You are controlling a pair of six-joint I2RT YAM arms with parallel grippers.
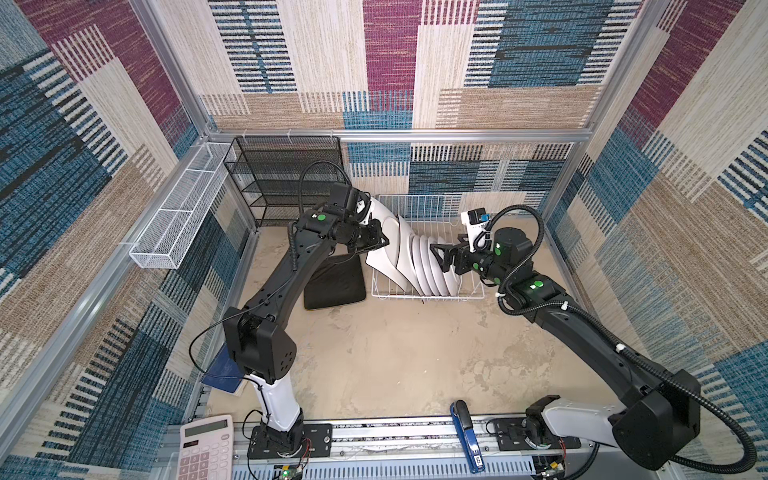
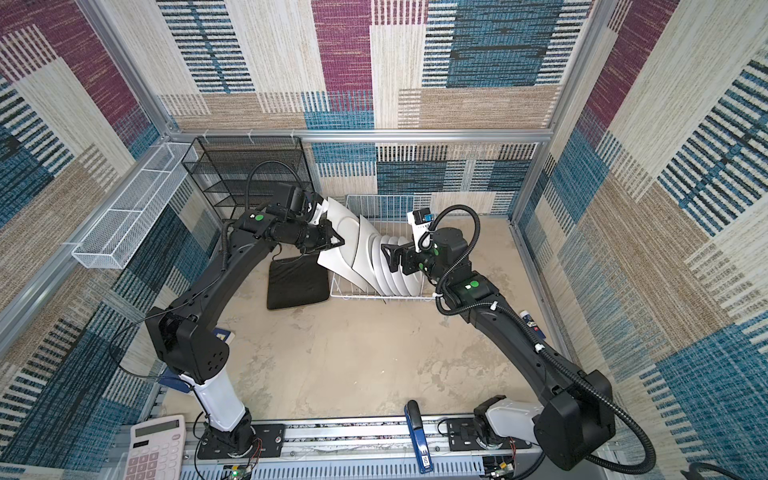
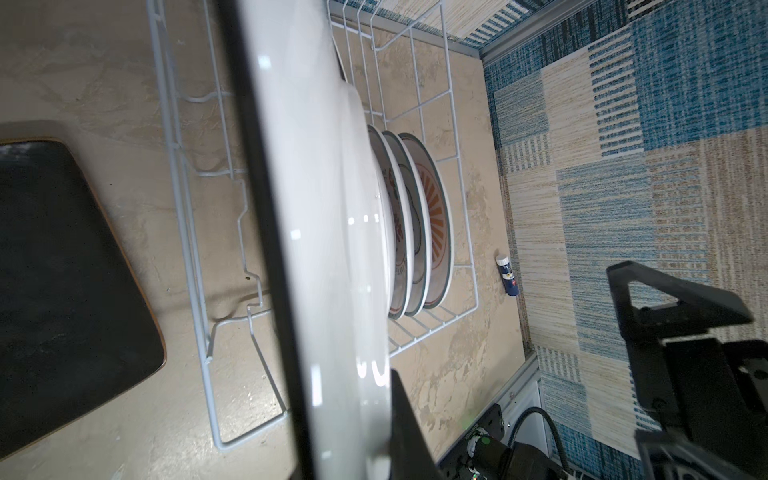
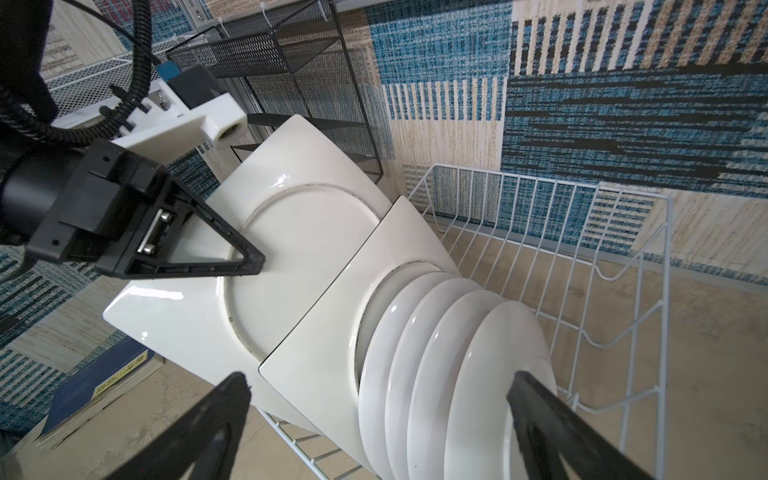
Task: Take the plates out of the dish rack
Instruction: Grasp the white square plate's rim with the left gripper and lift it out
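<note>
The left tool [image 1: 382, 242] is clamping shut on the rim of a large square plate [image 4: 307, 249], which is tilting at the left end of the dish rack [image 1: 419, 205] near the tabletop's [image 1: 395, 353] far edge. The right tool [image 1: 441, 256] is hanging wide open over the round white plates [image 4: 478, 374] standing in the rack, gripping nothing.

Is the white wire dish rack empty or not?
Not empty: several round white plates and a square white plate stand on edge in the white wire dish rack.
</note>
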